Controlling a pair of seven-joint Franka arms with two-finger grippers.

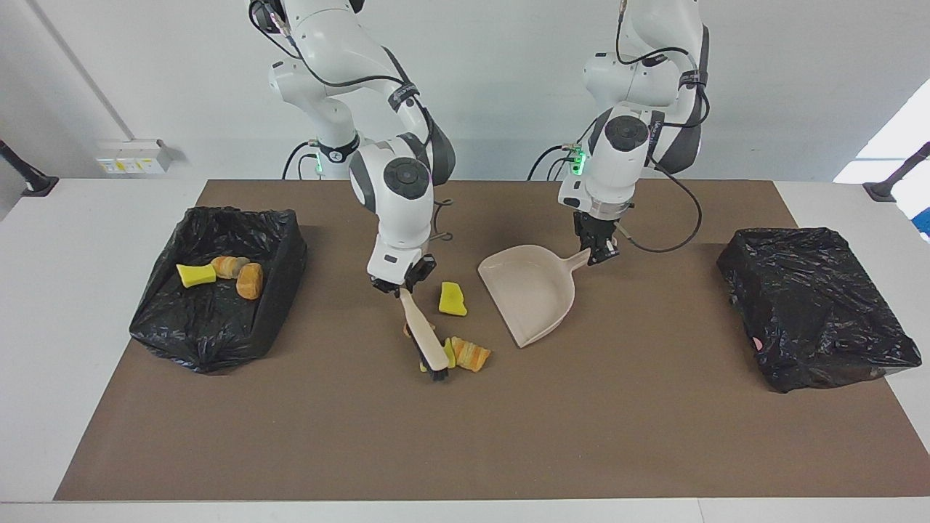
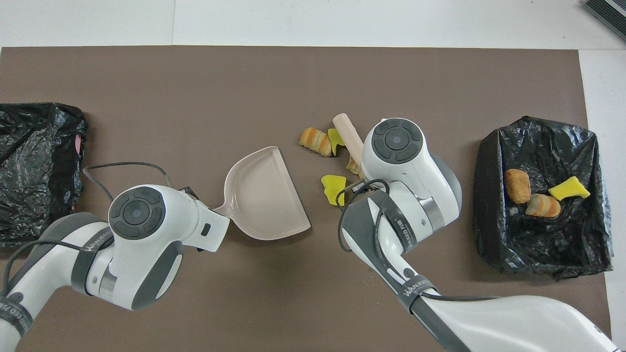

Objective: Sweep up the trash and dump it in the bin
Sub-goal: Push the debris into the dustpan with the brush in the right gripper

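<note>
Trash: four bits lie on the brown mat (image 1: 508,436) mid-table, a yellow wedge (image 1: 452,299) nearer the robots, and a striped bread piece (image 1: 471,355), a second yellow wedge (image 2: 335,140) and a partly hidden bread bit (image 2: 353,165) bunched at the brush (image 1: 425,337) head. Three more bits sit in the bin (image 1: 287,254) at the right arm's end: a yellow wedge (image 1: 195,274) and two bread pieces (image 1: 240,274). The right gripper (image 1: 402,288) is closed on the brush handle, brush slanted, bristles down on the mat against the bunched bits. The dustpan (image 1: 534,290) rests on the mat beside the trash, toward the left arm's end, mouth facing the bits. The left gripper (image 1: 599,250) is clamped on its handle. A second black-lined bin (image 1: 814,305) stands at the left arm's end.
</note>
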